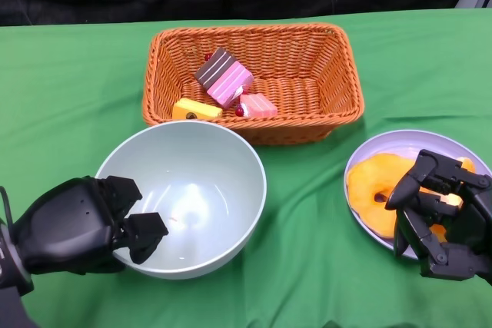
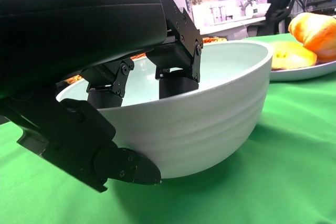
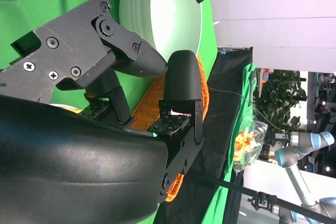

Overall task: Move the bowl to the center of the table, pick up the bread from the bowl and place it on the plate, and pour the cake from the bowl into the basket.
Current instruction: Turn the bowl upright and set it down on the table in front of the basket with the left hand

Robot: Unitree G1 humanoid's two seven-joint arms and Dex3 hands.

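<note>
Left hand [image 1: 81, 224] grips bowl [image 1: 188, 190] rim, steadying emptied bowl upright beside basket [image 1: 254, 124]; cake [image 1: 224, 77] pieces lie in basket (pour looks done); bread [image 1: 380, 190] on plate [image 1: 407, 144]; right hand [image 1: 438, 209] over bread, grip unclear

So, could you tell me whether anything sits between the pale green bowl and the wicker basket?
Nothing visible does. Only bare green cloth separates the pale green ceramic bowl from the orange wicker basket just behind it. The left robot hand grips the bowl's near rim, away from that gap. The bowl looks empty; the cake pieces already lie in the basket.
</note>
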